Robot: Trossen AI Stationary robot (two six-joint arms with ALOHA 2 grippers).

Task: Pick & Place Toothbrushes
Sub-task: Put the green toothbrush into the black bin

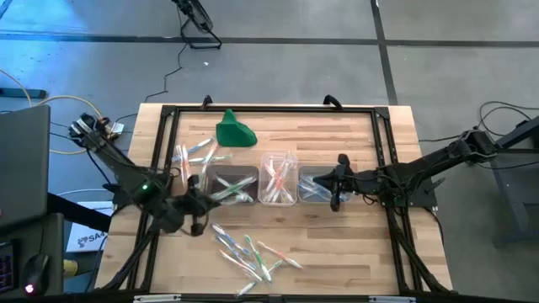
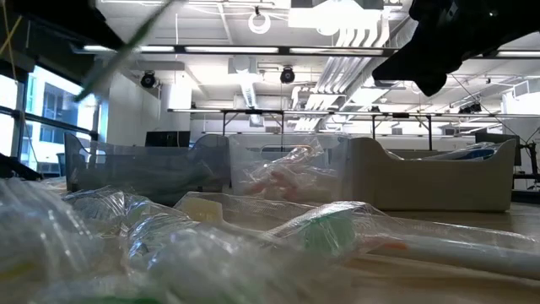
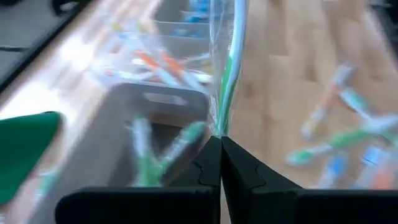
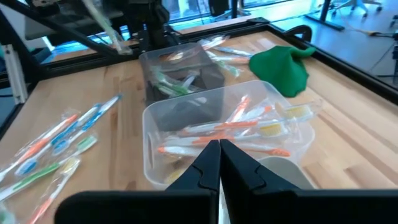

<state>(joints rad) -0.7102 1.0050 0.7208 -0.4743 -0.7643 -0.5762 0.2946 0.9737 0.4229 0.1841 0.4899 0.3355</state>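
My left gripper [image 1: 200, 204] is shut on a green toothbrush [image 3: 227, 68] in a clear wrapper, just near-left of the left dark grey tub [image 1: 232, 187], which holds green brushes. The lifted brush also shows high up in the low view as the same green toothbrush [image 2: 126, 46]. The middle tub [image 1: 278, 181] holds orange-pink toothbrushes, and the right tub [image 1: 315, 187] holds blue ones. My right gripper [image 1: 337, 192] hovers shut over the right tub, holding nothing. Loose wrapped toothbrushes [image 1: 250, 251] lie on the table's near part, and a few more toothbrushes [image 1: 194, 156] lie far left. My left gripper pinches the green toothbrush by one end [image 3: 219, 129] between its two fingertips. The brush runs on away from the fingers, in line with them, toward the left tub. It is lifted clear of the table, and its clear wrapper stands out around it.
A green cloth-like lump [image 1: 234, 132] lies on the far side behind the tubs. A black frame rail [image 1: 269, 110] runs around the wooden table top. Bare wood shows to the right of the near pile and beyond the tubs.
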